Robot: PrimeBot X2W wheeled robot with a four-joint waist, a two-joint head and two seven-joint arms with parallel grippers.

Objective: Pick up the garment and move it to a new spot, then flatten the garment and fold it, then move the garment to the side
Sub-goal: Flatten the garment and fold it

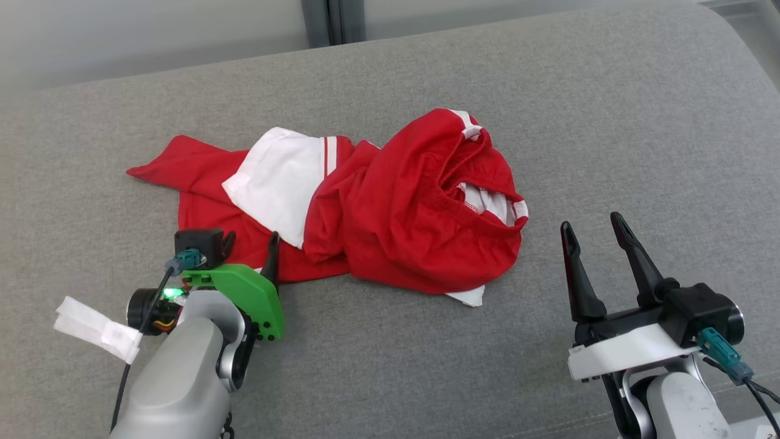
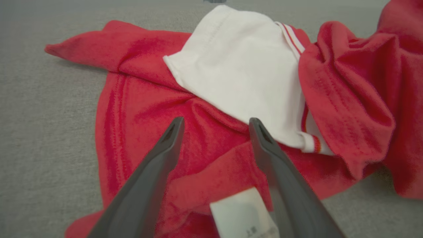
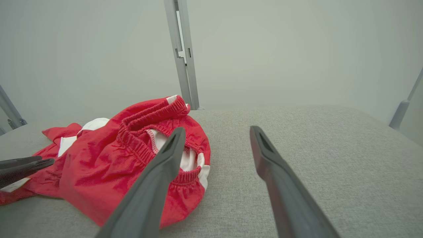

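a red and white garment [image 1: 390,213] lies crumpled in the middle of a grey cushion [image 1: 609,110]. the left gripper [image 1: 252,238] is spread wide over the garment's near left edge, holding nothing. the right gripper [image 1: 591,221], also spread and empty, waits apart to its right. it looks best to pinch the near hem and the waistband [image 1: 466,160], then lift evenly.

crumpled red and white cloth garment [image 1: 396,231] lies in the middle of the grey fabric cushion [image 1: 609,122]
left gripper [image 1: 251,242] is over its near left edge; right gripper [image 1: 591,222] is to the right of it, apart.
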